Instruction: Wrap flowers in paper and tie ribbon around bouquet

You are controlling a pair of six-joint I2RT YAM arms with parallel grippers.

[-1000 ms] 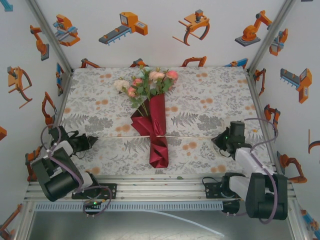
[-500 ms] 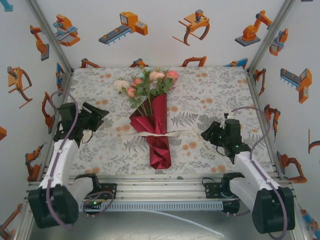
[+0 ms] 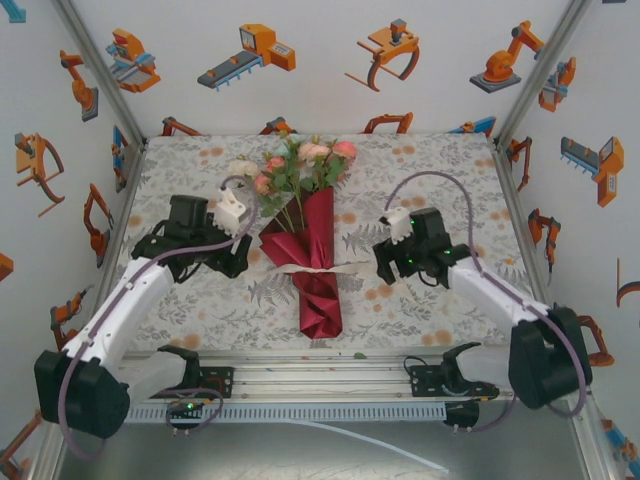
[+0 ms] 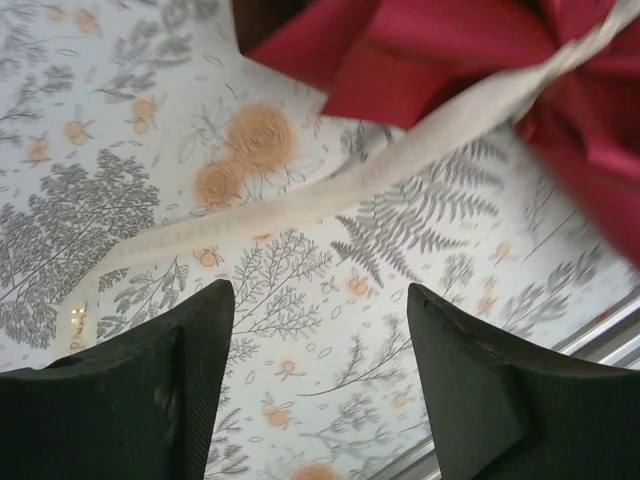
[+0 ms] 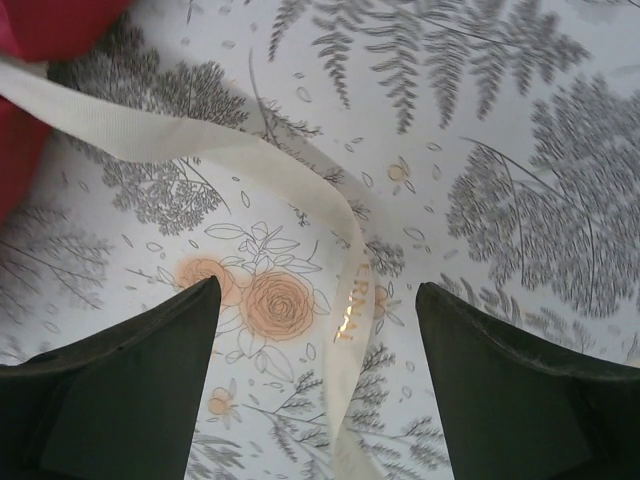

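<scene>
The bouquet (image 3: 312, 225) lies at the middle of the tabletop (image 3: 440, 170), its flowers (image 3: 300, 165) pointing to the far edge and the narrow end of the dark red paper (image 3: 318, 300) pointing to the near edge. The ribbon (image 3: 345, 266) crosses the paper cone about halfway down, and its two loose ends lie flat on the printed cloth, one to each side. The left gripper (image 3: 240, 262) sits just beside the cone on its left, and the right gripper (image 3: 385, 265) sits near it on the right, both aimed inward at the ribbon. In the left wrist view the left gripper (image 4: 320, 380) has its fingers (image 4: 150, 400) spread wide with only cloth between them; the ribbon (image 4: 330, 190) runs ahead of them, slanting from lower left up to the paper (image 4: 430, 50) at the top right, apart from both fingers. In the right wrist view the right gripper (image 5: 318, 370) is also spread wide, its fingers (image 5: 520, 390) clear of the ribbon (image 5: 200, 140), which comes from the paper (image 5: 40, 30) at the top left corner, bends, and runs down between the two fingers, lying loose on the cloth and held by neither
</scene>
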